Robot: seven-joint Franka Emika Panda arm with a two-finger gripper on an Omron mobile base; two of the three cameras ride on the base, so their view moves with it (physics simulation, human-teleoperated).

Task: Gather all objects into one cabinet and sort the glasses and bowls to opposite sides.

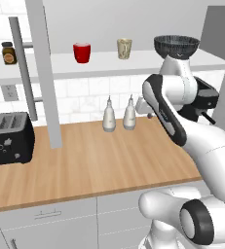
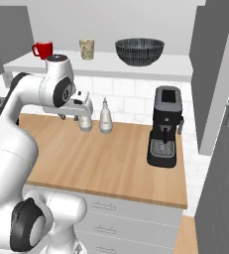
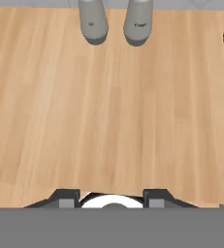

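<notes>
The red cup (image 1: 82, 52) and the beige tumbler (image 1: 124, 48) stand on the white shelf (image 1: 133, 62) of the open wall cabinet, near each other toward the left of the middle, with the red one further left. The wide dark bowl (image 2: 139, 51) sits on the same shelf, well apart to the right of the tumbler. So the three objects look gathered already, glasses on one side and this bowl on the other — a fair start on the sorting. I see no other bowl that has yet to join the dark bowl at the right end.

A brown jar (image 1: 8, 53) stands at the far left of the shelf, behind the bar handle of the grey cabinet door (image 1: 45, 73) that hangs open.

Below, two white spouted bottles (image 1: 119, 115) stand side by side at the back of the wooden counter (image 1: 94, 165), with a toaster (image 1: 8, 137) at the left and a black coffee machine (image 2: 165, 127) at the right.

The gripper (image 3: 112, 197) hovers over bare counter in the hand view, its two dark tips set apart with nothing between them — empty, pointing down, with the bottles just ahead.
</notes>
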